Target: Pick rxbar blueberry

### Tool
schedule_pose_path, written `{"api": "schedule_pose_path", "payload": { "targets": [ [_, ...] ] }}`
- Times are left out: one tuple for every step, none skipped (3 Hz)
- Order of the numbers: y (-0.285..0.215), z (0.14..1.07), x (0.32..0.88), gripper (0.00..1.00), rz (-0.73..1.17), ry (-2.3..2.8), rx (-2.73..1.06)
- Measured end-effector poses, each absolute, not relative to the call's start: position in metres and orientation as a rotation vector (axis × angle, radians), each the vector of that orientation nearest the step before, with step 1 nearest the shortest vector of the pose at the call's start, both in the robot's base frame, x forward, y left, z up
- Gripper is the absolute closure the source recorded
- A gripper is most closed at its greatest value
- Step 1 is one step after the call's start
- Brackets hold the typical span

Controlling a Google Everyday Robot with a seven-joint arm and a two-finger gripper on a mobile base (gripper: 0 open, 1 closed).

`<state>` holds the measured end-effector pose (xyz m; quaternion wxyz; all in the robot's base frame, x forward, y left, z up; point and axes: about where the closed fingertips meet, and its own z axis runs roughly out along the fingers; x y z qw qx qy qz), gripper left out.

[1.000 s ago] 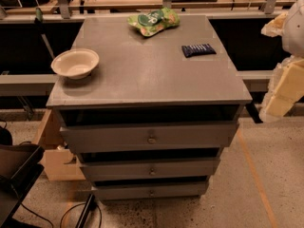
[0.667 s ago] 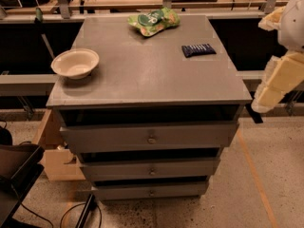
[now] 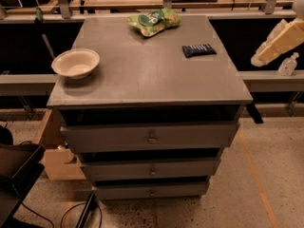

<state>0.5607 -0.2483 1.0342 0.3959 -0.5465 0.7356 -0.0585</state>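
The rxbar blueberry is a small flat dark navy bar lying on the right side of the grey cabinet top, toward the back. My open gripper shows as a cream-coloured finger. It hangs in the air off the cabinet's right edge, right of the bar and well above the top. It touches nothing.
A puffy green snack bag lies at the back centre. A white bowl stands at the left edge. The cabinet has three drawers below. A small white bottle stands on a ledge at the right. A cardboard box is on the floor at left.
The arm has moved toward the back at the right edge, from beside the cabinet's front corner to level with the bar. The bar, bag and bowl have not moved.
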Motion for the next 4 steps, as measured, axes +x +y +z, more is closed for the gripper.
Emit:
{"api": "schedule_pose_path", "payload": {
  "targets": [
    [-0.273, 1.031, 0.620, 0.00, -0.069, 1.799, -1.278],
    [-0.294, 1.014, 0.671, 0.00, 0.011, 1.832, -1.184],
    [-0.304, 1.031, 0.681, 0.00, -0.018, 1.802, -1.157],
    [-0.303, 1.027, 0.685, 0.00, -0.009, 1.801, -1.140]
  ]
}}
